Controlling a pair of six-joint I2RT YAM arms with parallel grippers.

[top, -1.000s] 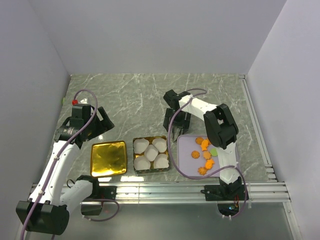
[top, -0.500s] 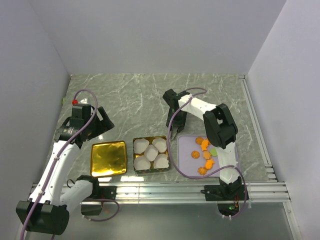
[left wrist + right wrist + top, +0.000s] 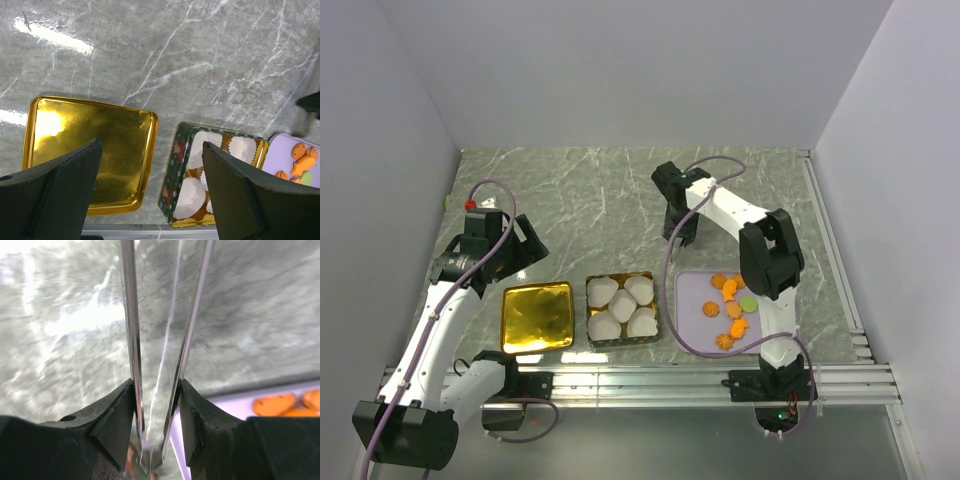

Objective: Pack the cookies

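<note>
Roughly seven orange cookies (image 3: 728, 305) lie loose on a lavender tray (image 3: 695, 290) at the right side of the desk (image 3: 590, 190), some round and ridged, some irregular, with one pale green piece among them. Just left of the tray sits a green-walled tin (image 3: 169, 192) lined with white paper cups (image 3: 623, 300), and no cookie shows in any of the cups. Left of the tin lies its gold lid (image 3: 537, 316), inner face up. The right gripper (image 3: 156, 395) hangs over bare desk just beyond the tray's far left corner, clamped on the joined end of a pair of metal tongs (image 3: 129, 315). The tong blades spread slightly and run out of the wrist view, so what their tips hold cannot be told. The left gripper (image 3: 151, 145) hovers above the lid and tin, fingers spread wide with nothing between them.
</note>
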